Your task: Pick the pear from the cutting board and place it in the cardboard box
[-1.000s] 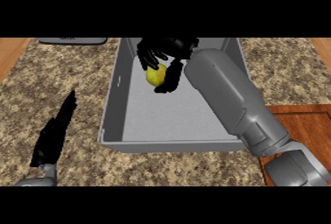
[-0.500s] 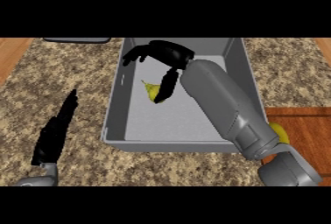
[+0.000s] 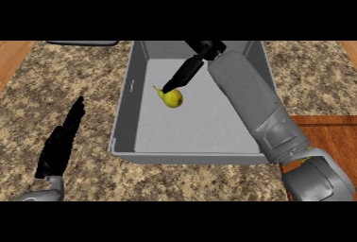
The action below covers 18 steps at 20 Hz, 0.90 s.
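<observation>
The right hand (image 3: 187, 72) is seen reaching into the box, its black fingers held straight and close together, angled down toward the view's lower left. The fingertips (image 3: 168, 87) meet the top of the pear (image 3: 172, 98); nothing is curled round the fruit, so the hand is extended rather than closed, and no hold on the pear is shown. The grey right forearm (image 3: 244, 97) runs back from the hand across the box's right side to the view's lower right.

One pear is visible. It is yellow, small and rounded, with a narrower stem end. Its long axis lies diagonally, the stem end pointed to the upper left and the broad end to the lower right. It lies on the grey floor of the box (image 3: 121, 123), in the upper half, nearer the left wall.

One box is seen, grey, rectangular and open-topped, standing on a speckled counter (image 3: 55, 80).

The left hand (image 3: 61, 139) rests at the lower left outside the box, fingers straight and pointing up.
</observation>
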Available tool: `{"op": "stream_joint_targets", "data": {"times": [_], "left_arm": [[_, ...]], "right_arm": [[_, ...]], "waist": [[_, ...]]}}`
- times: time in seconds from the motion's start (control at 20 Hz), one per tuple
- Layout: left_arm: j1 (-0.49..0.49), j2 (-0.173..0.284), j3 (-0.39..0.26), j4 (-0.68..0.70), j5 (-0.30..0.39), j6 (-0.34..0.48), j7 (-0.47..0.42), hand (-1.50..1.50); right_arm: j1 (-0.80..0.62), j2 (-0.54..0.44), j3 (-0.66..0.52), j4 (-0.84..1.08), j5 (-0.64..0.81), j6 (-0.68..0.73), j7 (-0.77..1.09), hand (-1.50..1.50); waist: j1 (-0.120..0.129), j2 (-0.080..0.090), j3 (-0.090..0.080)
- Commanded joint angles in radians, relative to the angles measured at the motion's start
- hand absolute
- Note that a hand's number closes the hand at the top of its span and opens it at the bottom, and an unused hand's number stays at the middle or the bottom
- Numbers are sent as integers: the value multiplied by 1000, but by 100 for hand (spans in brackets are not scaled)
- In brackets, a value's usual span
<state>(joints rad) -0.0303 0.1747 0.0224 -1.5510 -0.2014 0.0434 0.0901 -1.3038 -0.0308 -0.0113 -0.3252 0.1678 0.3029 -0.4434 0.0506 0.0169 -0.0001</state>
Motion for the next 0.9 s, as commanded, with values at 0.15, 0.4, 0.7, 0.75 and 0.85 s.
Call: {"op": "stream_joint_targets", "data": {"times": [0.15, 0.4, 0.7, 0.75, 0.85], "left_arm": [[-28, 24, 4, -27, 17, -39, 39, 0], [-30, -31, -40, 5, -33, 14, 6, 0], [-53, 2, -11, 14, -13, -12, -6, 0], [-49, -22, -26, 10, -4, -12, -17, 0], [-53, -17, -29, 10, -9, -15, -12, 0]], "right_arm": [[-63, -146, -176, 100, -136, 48, 49, -150], [-43, -313, -212, 145, -147, 85, 35, -150], [-31, -460, -249, 174, -173, 213, 24, -150], [-20, -464, -244, 175, -165, 212, 8, -150], [-20, -496, -231, 171, -151, 258, -4, -150]], "waist": [[13, 9, 1], [27, 27, 1], [55, 43, 3], [63, 46, 3], [69, 47, 3]]}}
